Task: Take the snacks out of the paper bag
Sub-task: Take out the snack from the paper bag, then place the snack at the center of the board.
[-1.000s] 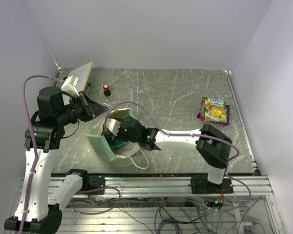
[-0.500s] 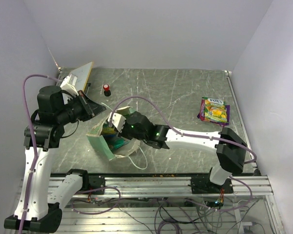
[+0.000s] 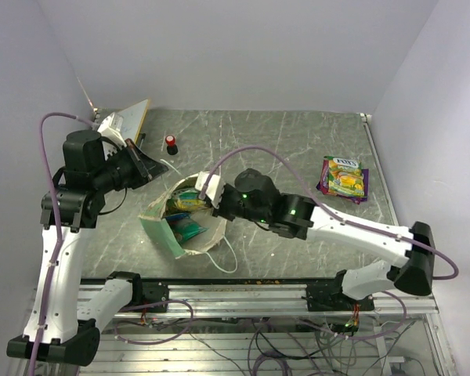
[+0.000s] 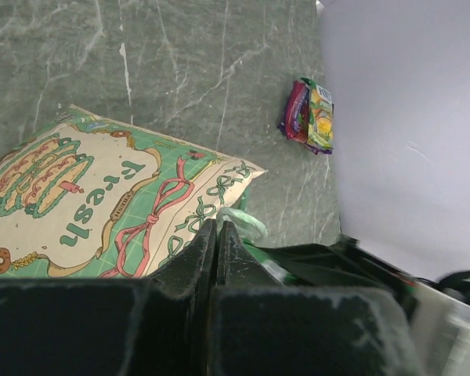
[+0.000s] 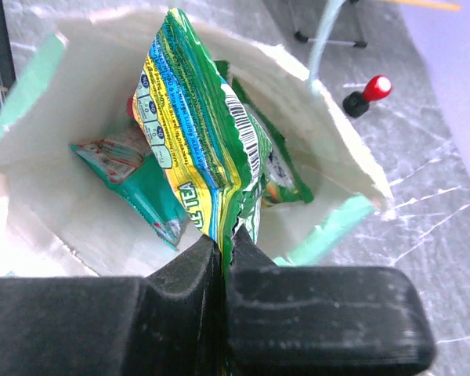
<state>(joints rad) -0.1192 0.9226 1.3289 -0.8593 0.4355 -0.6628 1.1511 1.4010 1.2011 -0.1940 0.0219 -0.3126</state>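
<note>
- Grip: the right tool is closed on the lower corner of a green and yellow foil snack packet. The packet's long axis runs from the jaws toward the top of the right wrist frame.
- Place: the packet stands directly over the open mouth of the mint-green and cream paper bag, which sits left of centre in the top frame. The packet is not yet past the bag's cream rim.
- Direction: in the top frame the packet lies just left of the right tool. The way out, as I judge it, therefore leads back toward the right of the frame. There a purple foil snack packet lies on the grey marbled surface, well apart from the bag.
- Support: the left tool is closed at the bag's upper-left edge. Whether it pinches paper, string handle or nothing cannot be told.
- Contents: a teal foil snack packet and at least one more green one lie inside the bag, below the held packet.
</note>
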